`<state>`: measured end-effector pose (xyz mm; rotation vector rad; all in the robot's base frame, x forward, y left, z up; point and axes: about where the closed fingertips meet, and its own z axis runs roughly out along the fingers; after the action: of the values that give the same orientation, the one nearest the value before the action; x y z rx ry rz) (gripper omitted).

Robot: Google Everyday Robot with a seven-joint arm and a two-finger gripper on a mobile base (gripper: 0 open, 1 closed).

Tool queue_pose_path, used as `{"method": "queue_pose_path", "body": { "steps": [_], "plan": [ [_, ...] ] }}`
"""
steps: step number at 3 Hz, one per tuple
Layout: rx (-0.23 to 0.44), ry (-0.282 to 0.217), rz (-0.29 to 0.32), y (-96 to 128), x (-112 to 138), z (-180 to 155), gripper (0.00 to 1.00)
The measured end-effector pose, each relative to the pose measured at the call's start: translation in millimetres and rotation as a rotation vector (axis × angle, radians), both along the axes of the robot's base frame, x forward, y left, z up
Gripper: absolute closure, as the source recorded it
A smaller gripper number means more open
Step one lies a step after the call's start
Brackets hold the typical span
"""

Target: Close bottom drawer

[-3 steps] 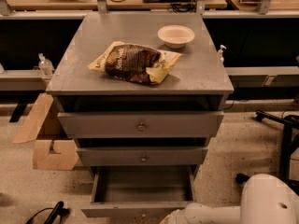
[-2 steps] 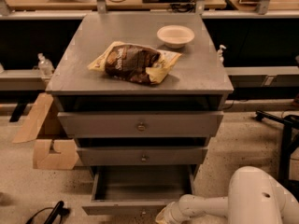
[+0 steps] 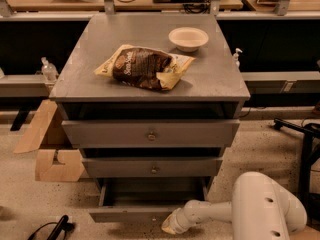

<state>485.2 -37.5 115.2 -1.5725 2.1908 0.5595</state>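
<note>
The bottom drawer (image 3: 137,213) is the lowest of the grey cabinet's (image 3: 150,134) three drawers. It stands partly pulled out, and its shallow tray shows behind a low front with a small knob. My white arm reaches in from the lower right. My gripper (image 3: 170,225) is at the arm's end, low at the right part of the drawer's front and touching or nearly touching it. The two drawers above sit further in.
On the cabinet top lie a brown and yellow chip bag (image 3: 142,68) and a white bowl (image 3: 188,38). Cardboard pieces (image 3: 52,156) lean on the floor at the left. A black chair base (image 3: 300,144) stands at the right. Benches with cables run behind.
My arm has swung left along the floor to the drawer's front. The bottom drawer now sits a little further in than before.
</note>
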Motion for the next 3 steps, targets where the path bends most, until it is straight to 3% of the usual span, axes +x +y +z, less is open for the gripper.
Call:
{"method": "queue_pose_path", "body": {
  "steps": [1, 2, 3],
  "plan": [
    [-0.006, -0.01, 0.005, 4.0, 6.9, 1.3, 1.0],
    [-0.024, -0.041, 0.018, 11.9, 33.9, 7.1, 1.0],
    [-0.025, -0.041, 0.018, 12.0, 33.9, 7.1, 1.0]
  ]
}}
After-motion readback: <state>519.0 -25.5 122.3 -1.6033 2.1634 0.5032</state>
